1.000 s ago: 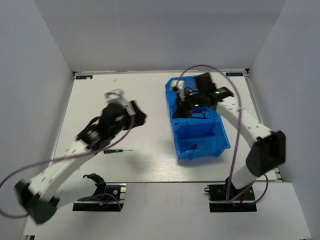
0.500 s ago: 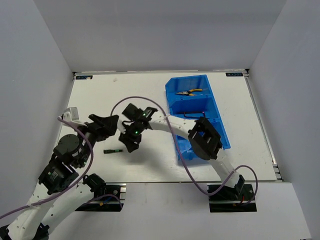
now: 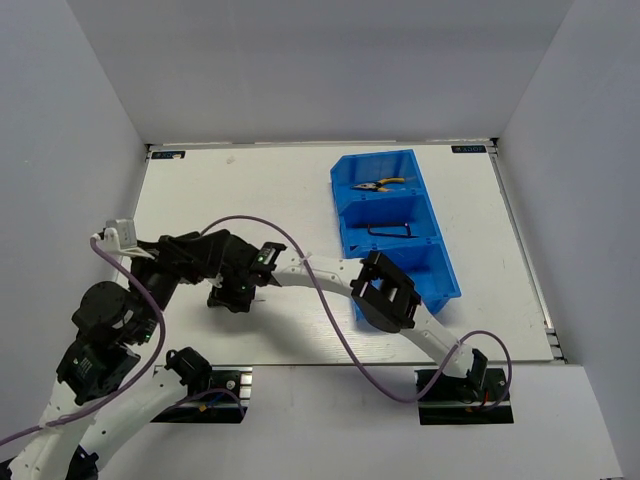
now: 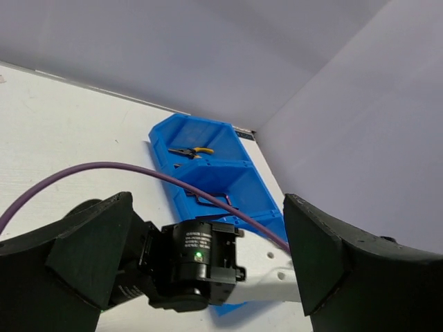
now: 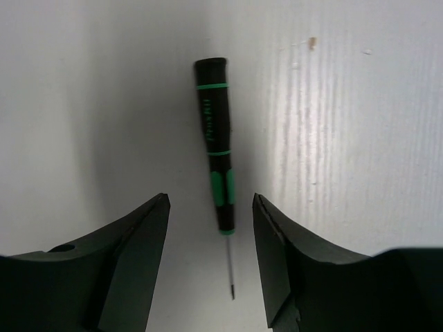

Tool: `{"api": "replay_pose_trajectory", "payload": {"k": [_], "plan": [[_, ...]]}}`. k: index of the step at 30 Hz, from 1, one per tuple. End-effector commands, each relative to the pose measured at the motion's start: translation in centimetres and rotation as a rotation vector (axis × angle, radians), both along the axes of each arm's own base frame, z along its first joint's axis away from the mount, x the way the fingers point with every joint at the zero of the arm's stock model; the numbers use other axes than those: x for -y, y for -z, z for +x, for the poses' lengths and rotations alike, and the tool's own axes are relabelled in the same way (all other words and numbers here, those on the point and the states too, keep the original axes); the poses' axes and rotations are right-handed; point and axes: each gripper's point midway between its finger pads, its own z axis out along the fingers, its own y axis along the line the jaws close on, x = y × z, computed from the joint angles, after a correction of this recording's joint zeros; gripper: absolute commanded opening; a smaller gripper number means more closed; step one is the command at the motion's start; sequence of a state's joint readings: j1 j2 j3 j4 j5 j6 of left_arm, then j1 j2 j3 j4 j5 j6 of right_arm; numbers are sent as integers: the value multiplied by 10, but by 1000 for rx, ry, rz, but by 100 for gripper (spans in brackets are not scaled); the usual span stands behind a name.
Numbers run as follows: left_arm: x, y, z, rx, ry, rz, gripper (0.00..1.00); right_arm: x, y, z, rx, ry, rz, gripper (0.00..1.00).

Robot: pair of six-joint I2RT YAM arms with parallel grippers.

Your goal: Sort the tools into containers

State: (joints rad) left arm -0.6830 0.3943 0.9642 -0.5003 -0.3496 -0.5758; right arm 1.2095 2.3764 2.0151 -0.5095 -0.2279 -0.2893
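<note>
Low over the table (image 5: 346,104), right pincer (image 5: 210,207) stands parted astride the screwdriver (image 5: 216,159); left pincer (image 4: 202,207) gapes wide

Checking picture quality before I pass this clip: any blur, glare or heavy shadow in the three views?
Top external: even light, sharp, no glare. Left wrist: the near fingers loom dark with little detail, blue bins clear. Right wrist: screwdriver crisp, a grey shadow covers the table on the picture's left.
</note>
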Motion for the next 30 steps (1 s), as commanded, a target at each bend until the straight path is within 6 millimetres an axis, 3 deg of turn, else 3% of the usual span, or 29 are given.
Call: {"api": "replay_pose_trajectory", "payload": {"k": [1,4,10,13,14,17,20,23,24,25,26,28,29,30], "plan": [[6,10,-5,-22,43,13,100,-19,-11,27,87,50,61,58],[8,14,-5,-29,54,19,100,-21,-10,26,84,32,69,58],[15,19,-4,-45,82,24,100,-18,8,4,-20,-36,47,58],[15,19,-4,-45,82,24,100,-14,19,-4,-28,-56,23,45],[15,19,-4,-45,82,24,100,-11,24,-4,-24,-52,11,28],[20,20,-2,-44,91,24,100,-1,36,-4,-20,-51,-24,0],[25,24,1,-54,102,33,100,10,35,3,-17,-34,-42,0],[28,6,1,-19,121,35,100,12,-18,7,-95,-65,37,0],[33,3,3,-18,135,51,100,7,-69,11,-108,-100,140,0],[33,-9,0,11,146,61,100,17,-89,19,-116,-108,149,0],[31,-18,-1,39,144,58,100,19,-125,17,-106,-167,218,0],[35,-33,-3,94,171,65,100,50,-169,18,-156,-206,261,0],[38,-40,-3,109,179,56,100,61,-176,19,-147,-228,261,0],[37,-48,-3,141,175,51,100,85,-189,25,-159,-217,255,0]]}}
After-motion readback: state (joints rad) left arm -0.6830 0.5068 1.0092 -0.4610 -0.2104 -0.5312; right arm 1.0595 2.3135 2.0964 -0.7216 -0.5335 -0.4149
